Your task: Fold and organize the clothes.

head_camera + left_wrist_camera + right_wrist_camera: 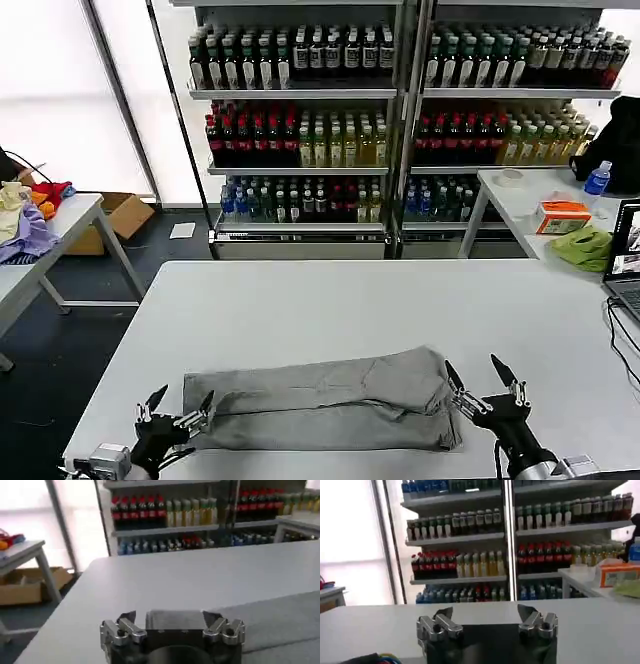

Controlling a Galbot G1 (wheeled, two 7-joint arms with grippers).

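Trousers: I see the folded light grey cotton trousers [325, 400] lying near-centre on the white worktop [330, 300].
Left pincer [180, 408]: spread open, seemingly touching the trousers' left edge.
Right pincer [482, 380]: spread open, just beside their right edge.

Both arms reach in low from the near edge. The left gripper [180, 407] sits at seven o'clock, fingers spread; the right gripper [484, 377] at five o'clock, fingers parted too.
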